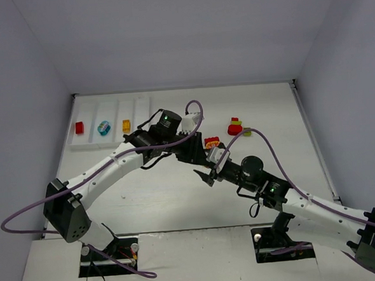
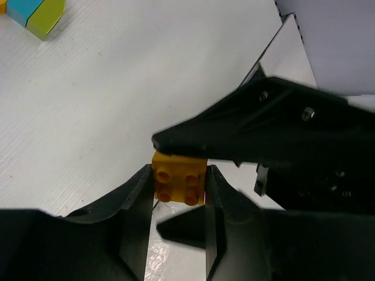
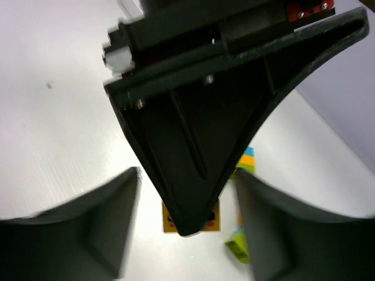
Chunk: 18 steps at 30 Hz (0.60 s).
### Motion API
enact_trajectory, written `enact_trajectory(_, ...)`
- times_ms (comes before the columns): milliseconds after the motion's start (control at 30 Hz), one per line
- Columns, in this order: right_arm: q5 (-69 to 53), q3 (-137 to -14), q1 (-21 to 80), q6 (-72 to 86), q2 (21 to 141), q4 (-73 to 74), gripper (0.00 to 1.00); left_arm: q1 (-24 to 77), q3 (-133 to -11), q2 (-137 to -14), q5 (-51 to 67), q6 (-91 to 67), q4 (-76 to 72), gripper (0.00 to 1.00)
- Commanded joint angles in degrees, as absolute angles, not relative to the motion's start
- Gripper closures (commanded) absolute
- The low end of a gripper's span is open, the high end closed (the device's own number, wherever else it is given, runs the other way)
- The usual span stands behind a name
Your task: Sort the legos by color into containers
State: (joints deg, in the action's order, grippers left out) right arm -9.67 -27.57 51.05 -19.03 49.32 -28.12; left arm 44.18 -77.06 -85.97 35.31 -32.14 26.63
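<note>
- Legos at the far left lie in the white tray (image 1: pixel 142 114): a red brick (image 1: pixel 80 127), a cyan brick (image 1: pixel 104 127) and a small yellow brick (image 1: pixel 126 126), each in its own compartment.
- Left gripper (image 2: pixel 179 175) is clenched on a studded yellow brick (image 2: pixel 179 184) near the middle of the table (image 1: pixel 159 199).
- Right gripper (image 1: pixel 205 176) is spread wide and grasps nothing; its fingers stand on both sides of a left finger.
- Red-and-green clump (image 1: pixel 236 127) lies on the table further right.

Your left arm (image 1: pixel 112 165) and right arm (image 1: pixel 309 204) reach inward and meet. Your left gripper (image 2: pixel 179 182) clamps a yellow brick (image 2: pixel 179 188). Your right gripper (image 3: pixel 186 177) is spread wide around 1 left finger (image 3: pixel 187 146).
</note>
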Motion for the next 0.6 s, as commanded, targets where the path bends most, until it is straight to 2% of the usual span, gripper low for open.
enact_trajectory(0,-9.8,-29.4,51.5,-18.8,49.8,-36.2,0.28,44.0,-77.4,-86.0,34.7,-31.6,22.7,1.00)
enact_trajectory(33,-9.5,-29.4,51.5,-18.6,50.1,-36.2,0.08,43.7,-77.5,-85.9,34.5,-31.4,23.0,1.00)
enact_trajectory(67,-8.8,-29.3,51.4,-18.2,50.2,-36.0,0.01,43.2,-78.0,-85.9,34.2,-31.0,23.4,1.00)
enact_trajectory(133,-7.3,-29.3,51.3,-17.4,50.7,-35.8,0.00,42.0,-78.7,-85.8,32.8,-29.1,26.0,1.00)
enact_trajectory(333,-0.8,-29.1,51.0,-13.7,50.8,-34.4,0.00,29.9,-83.0,-86.7,26.1,-22.6,32.9,1.00)
enact_trajectory(567,12.5,-29.6,49.2,-6.9,51.4,-32.4,0.00,17.8,-94.3,-96.2,4.8,-15.8,36.5,1.00)
